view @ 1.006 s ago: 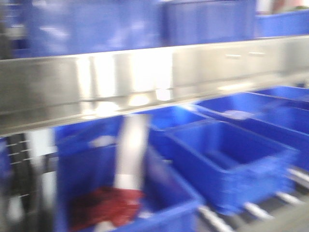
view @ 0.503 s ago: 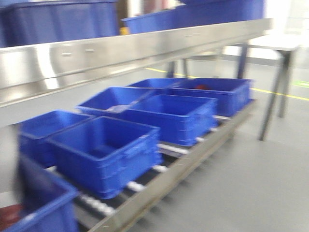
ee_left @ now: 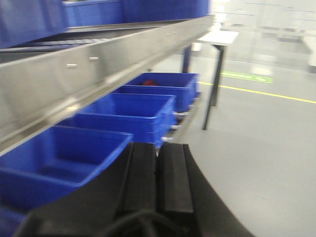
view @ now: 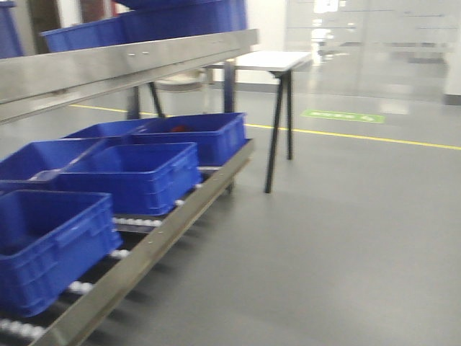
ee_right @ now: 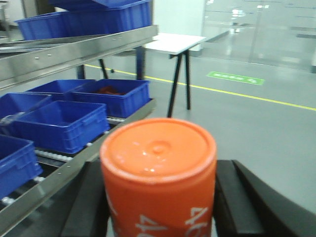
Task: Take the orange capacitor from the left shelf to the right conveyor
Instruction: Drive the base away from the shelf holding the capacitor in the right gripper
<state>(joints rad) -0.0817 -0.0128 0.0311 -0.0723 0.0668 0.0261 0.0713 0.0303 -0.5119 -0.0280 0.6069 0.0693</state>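
My right gripper (ee_right: 160, 197) is shut on the orange capacitor (ee_right: 159, 173), a smooth orange cylinder with white numerals; its black fingers (ee_right: 237, 197) press both sides. My left gripper (ee_left: 157, 173) is shut and empty, its two black pads touching. The left shelf, a stainless-steel rack (view: 130, 61), stands at the left with blue bins (view: 137, 173) on its roller level; it also shows in the left wrist view (ee_left: 98, 64) and the right wrist view (ee_right: 74, 49). The right conveyor is out of view.
A white table (view: 270, 61) with black legs stands past the rack's far end. Grey floor (view: 338, 231) with a yellow line and a green marking spreads to the right. One far bin (view: 191, 130) holds something red.
The front view has swung to the right: the rack and bins slid leftward out of the centre, and the open floor and white table came into view.
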